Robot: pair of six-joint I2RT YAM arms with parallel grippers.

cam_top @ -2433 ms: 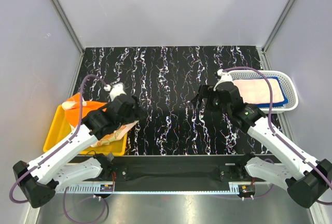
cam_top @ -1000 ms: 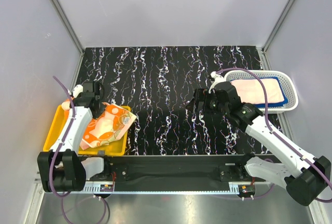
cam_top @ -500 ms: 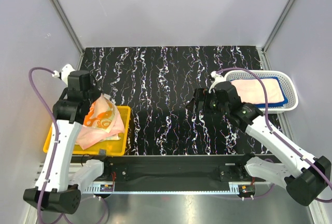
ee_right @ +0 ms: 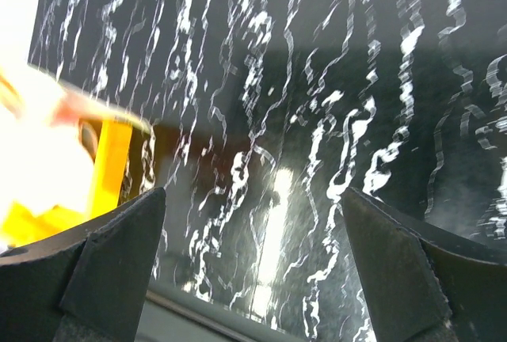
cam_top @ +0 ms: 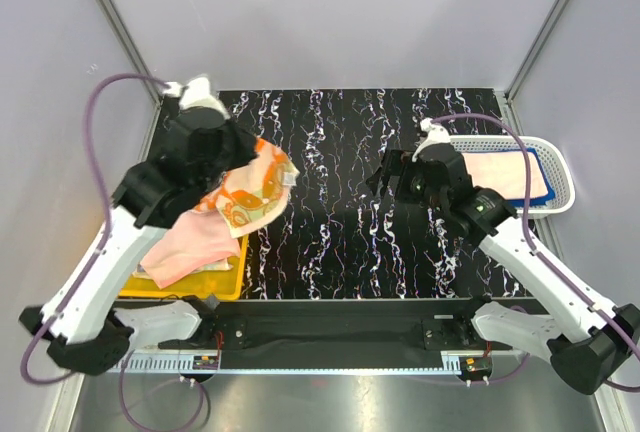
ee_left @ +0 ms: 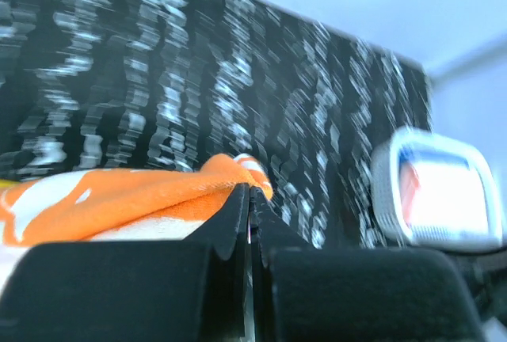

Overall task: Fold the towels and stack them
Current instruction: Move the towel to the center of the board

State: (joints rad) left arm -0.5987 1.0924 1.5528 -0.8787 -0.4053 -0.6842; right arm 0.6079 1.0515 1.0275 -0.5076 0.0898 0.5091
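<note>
Left gripper (ee_left: pixel 250 196) clamped on orange-patterned towel (cam_top: pixel 255 190), right gripper (ee_right: pixel 253 199) spread apart, pink towel (cam_top: pixel 190 242) clear only from overhead

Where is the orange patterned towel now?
Top view, left side: the orange patterned towel hangs from the shut left pincer, above the yellow bin's far right corner.

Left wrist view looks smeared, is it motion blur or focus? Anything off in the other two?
Left wrist: looks like motion smear across the table and white basket; the left hand and its pinched orange towel are fairly sharp. Right wrist: left edge blown out white beside the yellow bin, glare on the table. Top external: sharp, slight blur at the left wrist only.
</note>
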